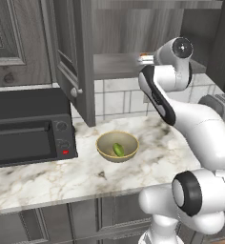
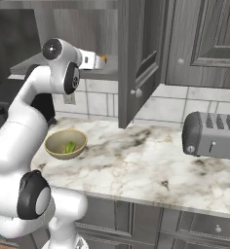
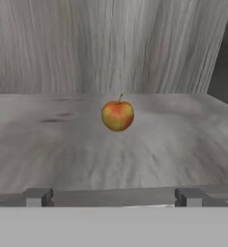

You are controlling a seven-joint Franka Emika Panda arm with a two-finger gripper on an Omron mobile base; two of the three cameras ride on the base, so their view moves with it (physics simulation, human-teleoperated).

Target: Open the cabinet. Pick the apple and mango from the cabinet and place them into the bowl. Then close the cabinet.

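Orange-red, the apple (image 3: pixel 118 116) sits dead ahead of my gripper (image 3: pixel 113 196), centred between its spread, empty fingers, on the cabinet (image 3: pixel 135 149) shelf.

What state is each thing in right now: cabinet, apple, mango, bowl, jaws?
cabinet: both doors open.
apple: on the cabinet shelf, not gripped.
mango: lying in the bowl.
bowl: upright on the counter, holding the mango alone.
gripper: jaws open, at the shelf's front edge, short of the apple.
microwave: door shut.
toaster: slots empty.
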